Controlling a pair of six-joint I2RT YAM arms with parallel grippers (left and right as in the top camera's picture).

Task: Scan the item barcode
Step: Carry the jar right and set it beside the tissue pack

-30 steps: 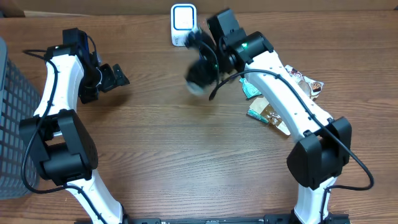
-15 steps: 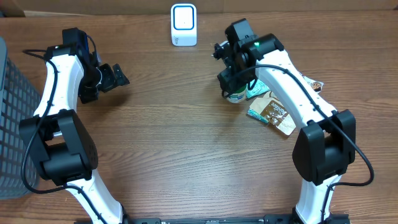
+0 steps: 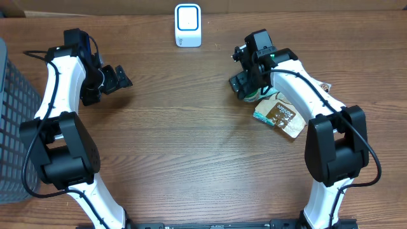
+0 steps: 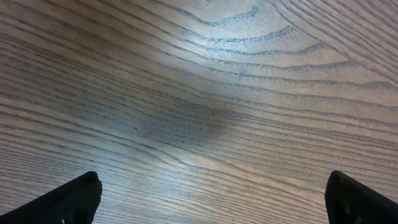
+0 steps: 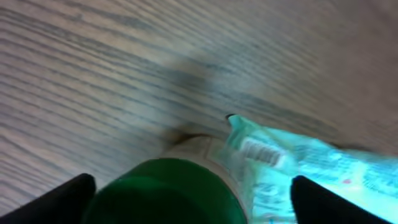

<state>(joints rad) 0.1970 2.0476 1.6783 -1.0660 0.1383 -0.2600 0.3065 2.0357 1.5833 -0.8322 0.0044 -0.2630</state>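
While the green-capped bottle (image 5: 165, 186) stands on the table (image 3: 191, 140) with a teal packet (image 5: 311, 168) touching its side, you have the right tool (image 5: 202, 199) spread wide over it, a finger on either side of the cap, gripping nothing. A brown packet (image 3: 278, 117) lies just beside them. The white scanner (image 3: 187, 25) stands well apart. Your left tool (image 4: 211, 199) hangs spread above the wood.

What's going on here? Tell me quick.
The right gripper hangs open over a green-capped bottle, which stands on the table beside a teal packet and a brown packet. The white scanner sits at the table's far edge with nothing in front of it. The left gripper is open over bare wood, holding nothing.
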